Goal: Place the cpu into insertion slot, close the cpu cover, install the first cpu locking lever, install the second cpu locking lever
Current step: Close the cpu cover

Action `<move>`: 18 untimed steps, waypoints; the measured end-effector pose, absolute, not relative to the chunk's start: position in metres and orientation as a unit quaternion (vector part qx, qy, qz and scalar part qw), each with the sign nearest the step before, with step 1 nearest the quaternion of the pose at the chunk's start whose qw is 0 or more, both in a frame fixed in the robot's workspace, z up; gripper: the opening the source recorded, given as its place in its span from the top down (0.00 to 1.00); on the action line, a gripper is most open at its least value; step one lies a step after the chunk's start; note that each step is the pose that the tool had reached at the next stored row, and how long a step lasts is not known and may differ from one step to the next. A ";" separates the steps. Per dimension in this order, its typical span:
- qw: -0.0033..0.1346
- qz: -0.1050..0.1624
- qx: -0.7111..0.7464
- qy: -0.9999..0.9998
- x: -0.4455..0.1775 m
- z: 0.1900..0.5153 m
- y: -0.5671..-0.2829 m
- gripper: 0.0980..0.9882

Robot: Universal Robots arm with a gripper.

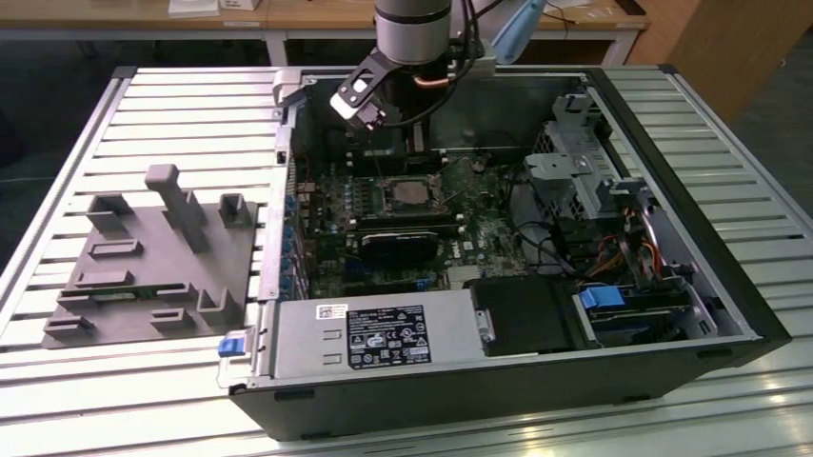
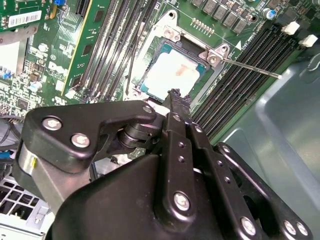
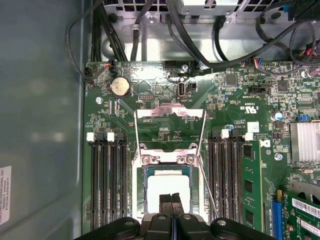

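— On what does everything stand, and what is around?

— An open computer case (image 1: pixel 661 143) lies on its side on a table (image 1: pixel 152 114) of ribbed, shiny metal slats. On the exterior view's left, a matte grey fixture plate (image 1: pixel 152 257) with blocks and posts lies beside the case. Behind the table are wooden desks (image 1: pixel 330 14).

— Where is the cpu compared with the gripper?

— The cpu (image 3: pixel 168 186) sits flat inside the insertion slot (image 3: pixel 140 192). In the first wrist view the gripper (image 3: pixel 171 196) stands over one edge of the chip. Its two black fingers are pressed together and pinch nothing. I cannot tell whether the tips touch the chip.

— And the cpu cover?

— The cpu cover (image 3: pixel 170 113) is swung up away from the slot on its hinge, so the green board shows through its square cut-out. A thin wire lever (image 3: pixel 210 195) slants out beside the slot, not latched.

— What are the materials?

— The chip top is pale, smooth metal and reflects the light. The cover is thin silver sheet. Long black memory slots (image 3: pixel 107 180) run on both sides of the slot, and a round coin battery (image 3: pixel 120 87) sits further along the green board.
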State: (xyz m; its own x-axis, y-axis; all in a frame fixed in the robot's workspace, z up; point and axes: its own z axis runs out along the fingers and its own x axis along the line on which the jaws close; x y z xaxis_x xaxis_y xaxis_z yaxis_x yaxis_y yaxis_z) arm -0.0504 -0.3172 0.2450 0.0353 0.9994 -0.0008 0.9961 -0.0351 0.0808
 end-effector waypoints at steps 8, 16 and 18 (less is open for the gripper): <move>0.029 0.028 0.719 0.694 -0.050 0.257 -0.317 1.00; 0.029 0.028 0.719 0.694 -0.050 0.262 -0.317 1.00; 0.029 0.028 0.719 0.694 -0.050 0.262 -0.317 1.00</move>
State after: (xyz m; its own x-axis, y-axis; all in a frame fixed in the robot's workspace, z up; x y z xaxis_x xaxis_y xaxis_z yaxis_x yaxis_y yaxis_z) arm -0.0497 -0.3173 0.2618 0.0352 0.9994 -0.0009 0.9961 -0.0350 0.0808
